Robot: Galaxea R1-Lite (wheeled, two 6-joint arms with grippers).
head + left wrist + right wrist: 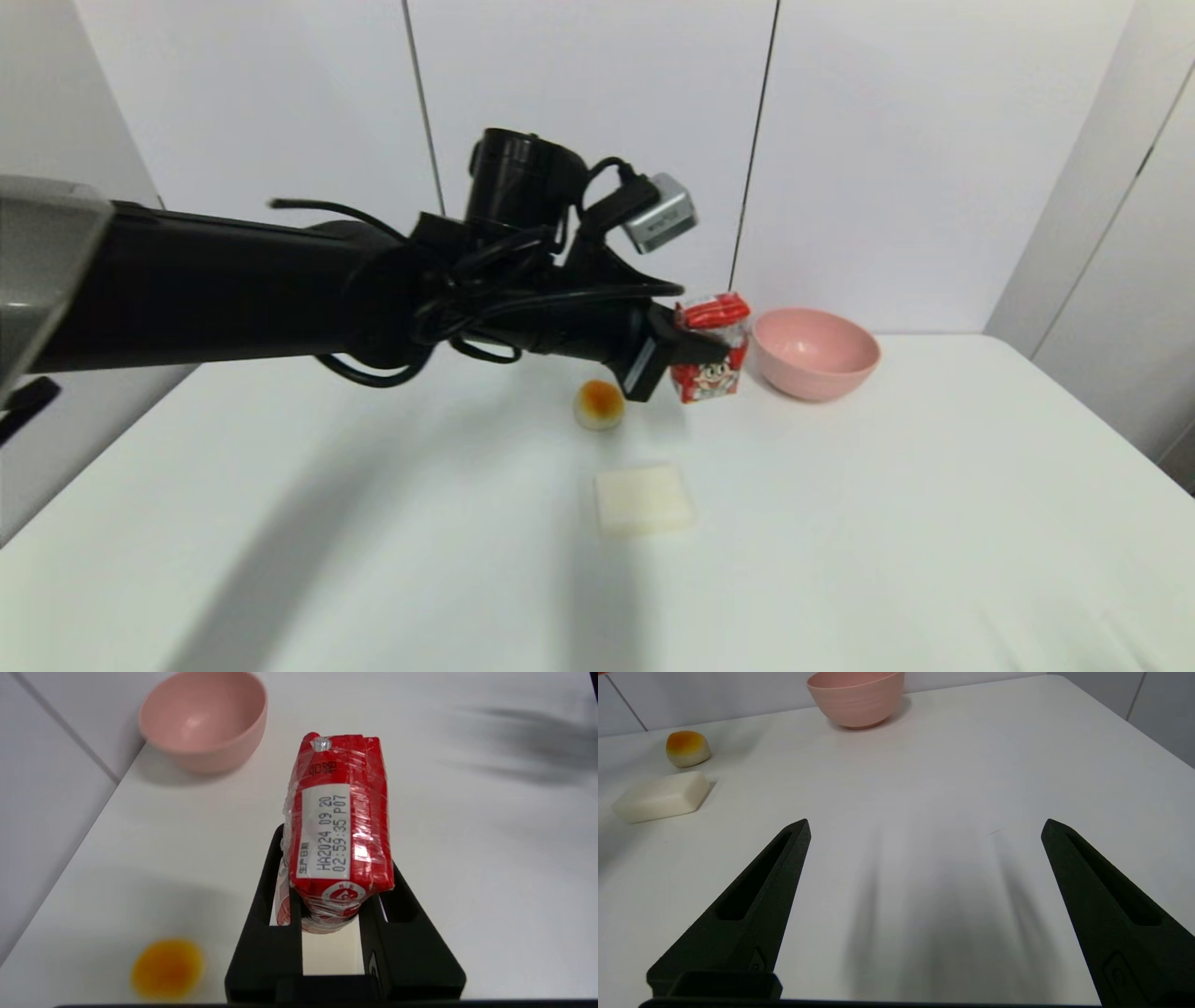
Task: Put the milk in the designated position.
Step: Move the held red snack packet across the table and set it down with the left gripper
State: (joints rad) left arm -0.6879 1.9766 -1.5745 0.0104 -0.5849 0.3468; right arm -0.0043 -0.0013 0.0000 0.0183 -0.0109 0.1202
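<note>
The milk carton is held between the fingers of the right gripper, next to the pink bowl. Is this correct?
Not quite: the left gripper holds the milk carton, as the left wrist view shows. The right gripper is open over bare table. The pink bowl is indeed beside the carton.

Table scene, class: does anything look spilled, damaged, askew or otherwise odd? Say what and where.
Nothing stands out. The milk is intact in the left gripper, jaws closed on it. The pink bowl sits upright, the bun and white block lie undisturbed, and the right gripper hangs open.
</note>
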